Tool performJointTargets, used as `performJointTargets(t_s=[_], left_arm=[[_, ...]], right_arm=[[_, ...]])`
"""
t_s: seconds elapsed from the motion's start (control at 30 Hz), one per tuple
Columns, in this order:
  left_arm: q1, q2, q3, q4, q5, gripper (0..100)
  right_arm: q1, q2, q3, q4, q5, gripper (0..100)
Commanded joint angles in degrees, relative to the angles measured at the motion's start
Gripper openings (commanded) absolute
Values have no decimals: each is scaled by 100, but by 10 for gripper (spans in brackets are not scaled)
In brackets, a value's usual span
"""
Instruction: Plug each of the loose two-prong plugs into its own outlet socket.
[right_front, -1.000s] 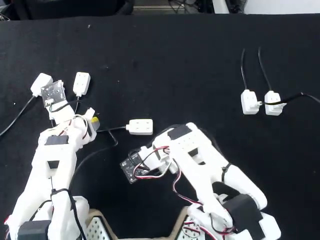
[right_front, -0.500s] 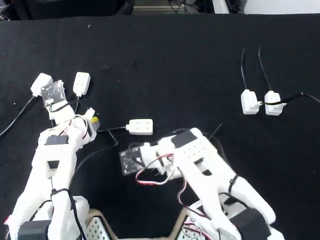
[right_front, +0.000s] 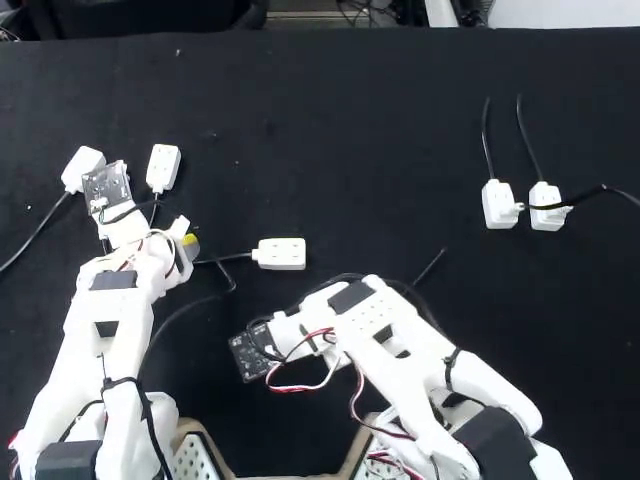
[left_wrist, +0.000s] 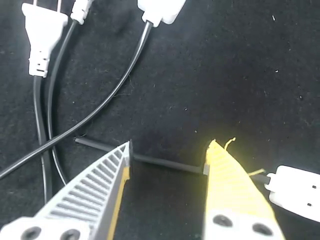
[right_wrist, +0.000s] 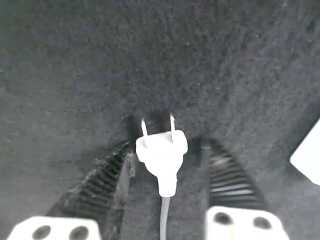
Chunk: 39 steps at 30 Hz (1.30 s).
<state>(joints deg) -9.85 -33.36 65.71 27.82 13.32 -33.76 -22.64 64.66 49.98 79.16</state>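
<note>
While spread-jawed, straddled white two-prong plug with right gripper; straddled black cable with left gripper, jaws likewise apart.

In the left wrist view the outlet socket is cut off by the edge; well apart from it, the prongs of a plug are cropped too.

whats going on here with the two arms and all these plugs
Two robot arms are plugging two-prong plugs into sockets on a black table. The right gripper has a white plug inside its span, prongs pointing away from the wrist. It is not clamped, and it is not in a socket yet. The left gripper is open low over the table beside loose cables, with a white socket nearby.
</note>
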Motion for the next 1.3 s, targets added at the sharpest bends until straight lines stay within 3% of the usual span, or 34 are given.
performJointTargets(t_s=[0.0, 0.2, 0.3, 0.43, 0.6, 0.77, 0.97, 1.27], left_arm=[[-57, -185, -259, -35, 62, 245], [-57, -185, -251, -35, 62, 245], [-57, -185, -259, -35, 62, 245], [-13, -185, -242, -35, 62, 245], [-48, -176, -224, -35, 62, 245], [-48, -176, -224, -35, 62, 245], [-48, -167, -224, -35, 62, 245], [-57, -167, -215, -35, 62, 245]], right_arm=[[158, -57, -312, -44, -422, 34], [905, -919, -356, 448, -1600, 11], [1064, -1218, -365, 800, -2567, 15], [1204, -1042, -549, 985, -3270, 15], [1257, -171, -734, 659, -3341, 28], [1275, 382, -1138, 615, -3341, 145], [1644, 268, -1895, 1477, -3376, 98], [1723, 743, -1455, 633, -3367, 96]])
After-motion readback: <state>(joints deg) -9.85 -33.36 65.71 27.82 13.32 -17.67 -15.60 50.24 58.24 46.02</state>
